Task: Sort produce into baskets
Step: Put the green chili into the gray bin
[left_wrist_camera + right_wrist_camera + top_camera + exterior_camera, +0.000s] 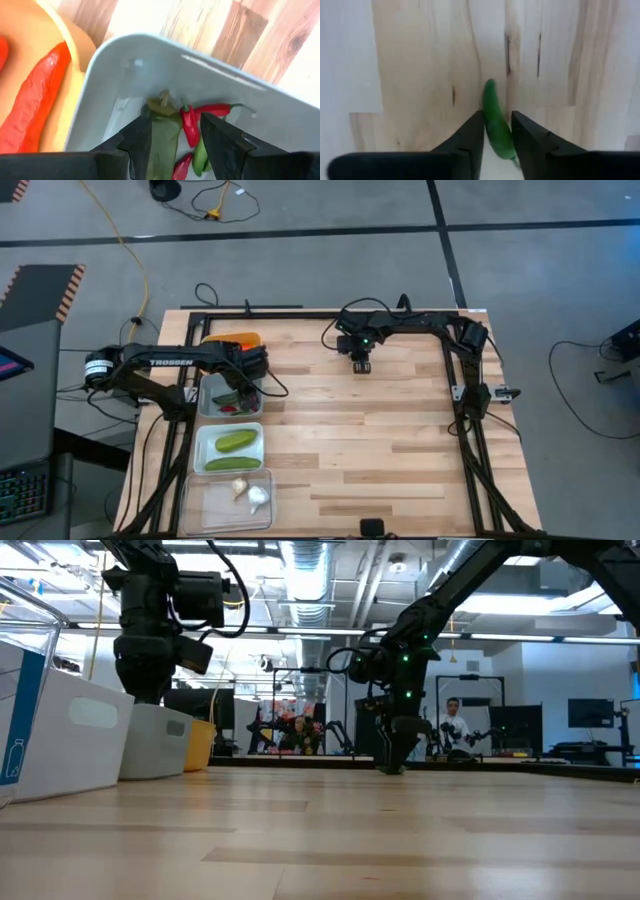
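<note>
My left gripper [175,137] is open above the grey basket [212,406], which holds red and green chili peppers [192,125]. Beside it, the yellow-orange basket [240,338] holds carrots [35,100], the white basket [204,450] holds cucumbers [234,442], and the clear basket [205,505] holds garlic bulbs [256,498]. My right gripper [360,366] is down at the table's far middle, closing on a green chili pepper [492,107]. My right gripper has the green chili pepper between its two fingers at the pepper's middle [497,131]. The fingers point down from above and lie across the pepper. The pepper lies on the wooden table, with one end [489,87] sticking out past the fingertips.
The four baskets stand in a row along the table's left edge. A black frame [455,380] runs round the table's far and right sides. Bare wood [380,460] fills the middle and near right. In the low view, people [455,730] show in the room behind.
</note>
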Robot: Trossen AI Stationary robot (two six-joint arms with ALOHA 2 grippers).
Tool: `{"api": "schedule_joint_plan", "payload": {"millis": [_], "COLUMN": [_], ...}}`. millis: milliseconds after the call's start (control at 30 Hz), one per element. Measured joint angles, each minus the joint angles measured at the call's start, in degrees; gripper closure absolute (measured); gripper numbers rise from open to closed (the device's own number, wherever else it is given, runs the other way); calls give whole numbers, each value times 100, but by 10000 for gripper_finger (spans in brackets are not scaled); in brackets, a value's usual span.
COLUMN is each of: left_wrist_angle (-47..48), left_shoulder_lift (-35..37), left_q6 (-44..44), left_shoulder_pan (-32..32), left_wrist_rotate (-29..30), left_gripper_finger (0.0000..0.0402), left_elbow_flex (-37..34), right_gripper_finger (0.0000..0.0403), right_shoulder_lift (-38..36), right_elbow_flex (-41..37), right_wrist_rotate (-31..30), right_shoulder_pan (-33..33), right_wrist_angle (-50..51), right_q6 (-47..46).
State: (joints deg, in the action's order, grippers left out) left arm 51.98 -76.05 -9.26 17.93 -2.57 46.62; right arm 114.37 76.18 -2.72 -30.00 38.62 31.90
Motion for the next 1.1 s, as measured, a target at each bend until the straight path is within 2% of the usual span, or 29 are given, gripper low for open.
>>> {"api": "schedule_joint_plan", "payload": {"millis": [167, 267, 567, 833, 1100], "left_wrist_angle": [-255, -286, -396, -1574, -2574], "left_shoulder_lift": [0, 0, 0, 0, 0], "left_q6": [-31, -92, 346, 1349, 1674], "left_shoulder_pan": [0, 0, -1, 0, -2], "left_wrist_rotate": [-2, -2, -3, 36, 412], "left_gripper_finger": [246, 246, 246, 246, 246], "left_elbow_flex": [1, 65, 655, 746, 746], "right_gripper_finger": [325, 337, 336, 336, 336], "right_shoulder_lift": [-20, -20, -20, -26, -33], "right_elbow_flex": [5, 45, 531, 1183, 1605], "right_wrist_rotate": [-9, -26, -32, -6, -6], "right_shoulder_pan": [34, 62, 430, 941, 1368], "right_wrist_angle": [20, 78, 192, -72, -820], "right_q6": [-21, -101, -252, -415, -702]}}
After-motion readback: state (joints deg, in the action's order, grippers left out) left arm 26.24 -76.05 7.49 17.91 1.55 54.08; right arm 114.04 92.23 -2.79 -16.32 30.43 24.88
